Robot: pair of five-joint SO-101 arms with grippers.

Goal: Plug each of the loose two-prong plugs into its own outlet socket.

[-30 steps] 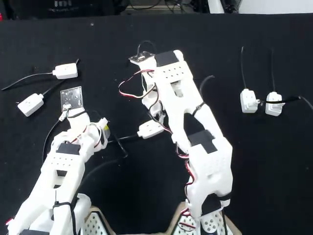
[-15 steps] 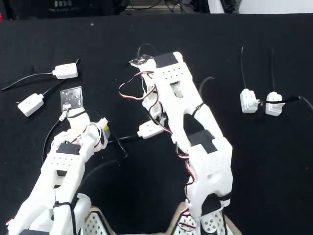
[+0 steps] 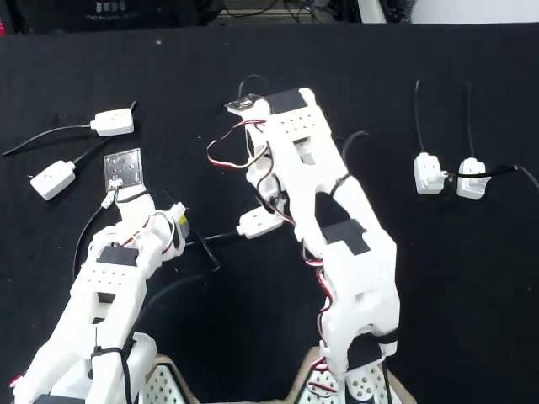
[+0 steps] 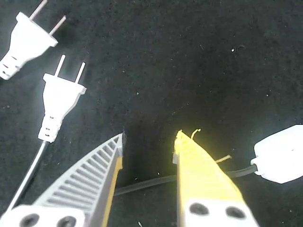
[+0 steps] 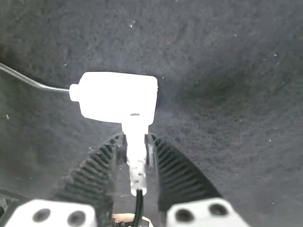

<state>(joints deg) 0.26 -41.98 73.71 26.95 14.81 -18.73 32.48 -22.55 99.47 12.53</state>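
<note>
Over the last second the right arm (image 3: 337, 210) has shifted only a touch, its far end drawing slightly back toward its base. The white socket (image 5: 116, 97) under it has stayed about where it was, and the left arm has not moved.

We see the right end effector (image 5: 136, 139) closed on a white plug (image 5: 137, 158), one ribbed finger on each flat side. The plug's long axis runs straight along the line of the fingers. Its front end points directly away from the wrist and meets the near face of the socket, just ahead of the fingertips, and we can see no bare prong between them. Its black cord trails back between the fingers. The socket lies crosswise to the plug, so the two form a T, and a thin cord leaves one end of it sideways over the black tabletop (image 3: 421, 84).

The left end effector (image 4: 149, 137) is open above the tabletop, its grey and yellow fingers apart with nothing between their tips. A black cable (image 4: 147, 184) crosses under them, closer to the wrist, and runs to that same socket off the yellow finger's side. Ahead of the grey finger lie two loose plugs, a nearer plug (image 4: 59, 99) and a farther plug (image 4: 26, 40). Both lie flat with their prongs pointing away from the end effector, the farther one angled more to the side.
</note>
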